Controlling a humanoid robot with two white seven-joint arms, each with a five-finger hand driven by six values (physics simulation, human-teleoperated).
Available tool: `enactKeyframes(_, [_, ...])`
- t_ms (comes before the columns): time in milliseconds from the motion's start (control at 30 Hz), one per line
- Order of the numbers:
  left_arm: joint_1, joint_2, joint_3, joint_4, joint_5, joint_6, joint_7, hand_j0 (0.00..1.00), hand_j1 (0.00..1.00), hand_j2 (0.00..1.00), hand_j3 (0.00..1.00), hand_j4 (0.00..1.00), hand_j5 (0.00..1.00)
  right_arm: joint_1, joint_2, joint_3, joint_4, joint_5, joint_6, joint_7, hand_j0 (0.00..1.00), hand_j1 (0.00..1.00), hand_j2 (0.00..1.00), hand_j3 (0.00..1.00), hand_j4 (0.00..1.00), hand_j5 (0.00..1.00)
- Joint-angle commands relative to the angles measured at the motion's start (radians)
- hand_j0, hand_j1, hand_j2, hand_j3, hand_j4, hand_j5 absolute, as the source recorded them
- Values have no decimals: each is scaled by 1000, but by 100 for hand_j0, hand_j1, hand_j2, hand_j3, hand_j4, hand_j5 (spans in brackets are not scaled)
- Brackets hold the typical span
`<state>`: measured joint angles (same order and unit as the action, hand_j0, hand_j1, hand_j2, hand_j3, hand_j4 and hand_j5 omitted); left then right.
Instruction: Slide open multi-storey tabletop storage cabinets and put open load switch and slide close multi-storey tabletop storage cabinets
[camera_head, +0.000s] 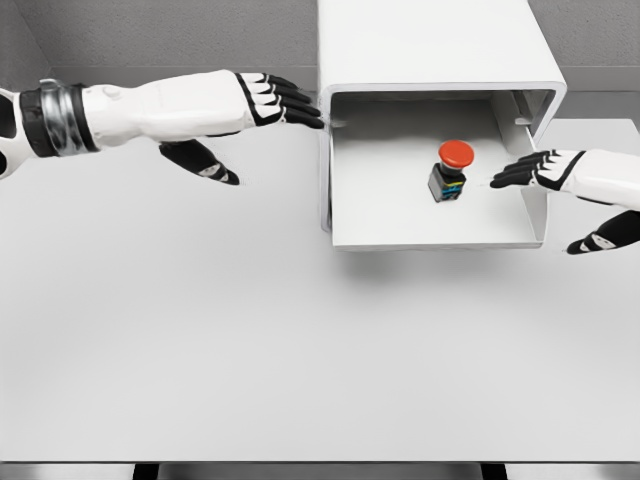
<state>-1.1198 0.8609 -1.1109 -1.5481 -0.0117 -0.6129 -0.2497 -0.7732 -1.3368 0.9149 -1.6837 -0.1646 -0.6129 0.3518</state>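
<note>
A white tabletop storage cabinet (435, 45) stands at the back of the table, its drawer (440, 235) slid out toward me. Inside the drawer sits the load switch (451, 170), a dark block with a red round button on top. My right hand (525, 172) reaches in over the drawer's right wall, fingers stretched toward the switch but apart from it, holding nothing. My left hand (290, 103) comes from the left with straight fingers, their tips at the drawer's upper left corner beside the cabinet. Its thumb hangs below.
The white table (250, 340) spreads wide in front of the cabinet, its front edge near the bottom of the view. A grey wall runs behind the cabinet.
</note>
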Motion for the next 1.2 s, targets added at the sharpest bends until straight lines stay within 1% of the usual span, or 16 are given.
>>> enactKeyframes(0, [5,56,49,0,42,2,7,100,100,100,100,100,100,0,-28,-7,-2,-9,2,-7,100,100,100,100,100,100])
enactKeyframes(67, [90,84,111,0,52,2,7,100,100,100,100,100,100,-11,-25,-8,-4,-10,2,-37,100,100,100,100,100,100])
enactKeyframes(100, [123,107,128,0,52,2,6,100,100,100,100,100,100,-11,-25,-8,-5,-10,2,-39,100,100,100,100,100,100])
enactKeyframes(167, [149,121,129,0,52,2,6,100,100,100,100,100,100,-12,-22,-10,-7,-13,2,-47,100,100,100,100,100,100])
enactKeyframes(200, [156,122,129,2,52,2,1,100,100,100,100,100,100,-8,-22,-2,-8,-13,2,-89,100,100,100,100,100,100])
enactKeyframes(233, [167,138,129,3,50,2,-2,100,100,100,100,100,100,2,-24,-1,-11,-13,2,-94,100,100,100,100,100,100])
enactKeyframes(300, [201,148,128,3,50,2,-2,100,100,100,100,100,100,25,-27,-1,-11,-10,2,-91,100,100,100,100,100,100])
enactKeyframes(333, [204,150,126,3,52,2,-2,100,100,100,100,100,100,25,-27,-2,-11,-10,2,-83,100,100,100,100,100,100])
enactKeyframes(367, [218,161,126,5,53,2,0,100,100,100,100,100,100,12,-31,-8,-10,-10,2,-70,100,100,100,100,100,100])
enactKeyframes(400, [247,171,134,6,56,2,1,100,100,100,100,100,100,-3,-39,-11,-10,-10,2,-68,100,100,100,100,100,100])
enactKeyframes(500, [271,171,143,8,61,2,1,100,100,100,100,100,100,-5,-25,-5,-10,-12,2,-68,100,100,100,100,100,100])
enactKeyframes(600, [276,171,141,6,61,2,-3,100,100,100,100,100,100,0,-21,28,-8,-15,2,-105,100,100,100,100,100,100])
enactKeyframes(733, [275,167,140,8,58,2,-5,100,100,100,100,100,100,14,-19,59,-10,-15,2,-112,100,100,100,100,100,100])
enactKeyframes(900, [275,164,140,8,58,2,-7,100,100,100,100,100,100,18,-21,70,-8,-15,2,-158,100,100,100,100,100,100])
enactKeyframes(1067, [275,159,132,9,56,2,-7,100,100,100,100,100,100,35,-2,110,-8,-15,2,-175,100,100,100,100,100,100])
enactKeyframes(1167, [276,158,126,9,53,2,-7,100,100,100,100,100,100,35,2,111,-10,-13,2,-189,100,100,100,100,100,100])
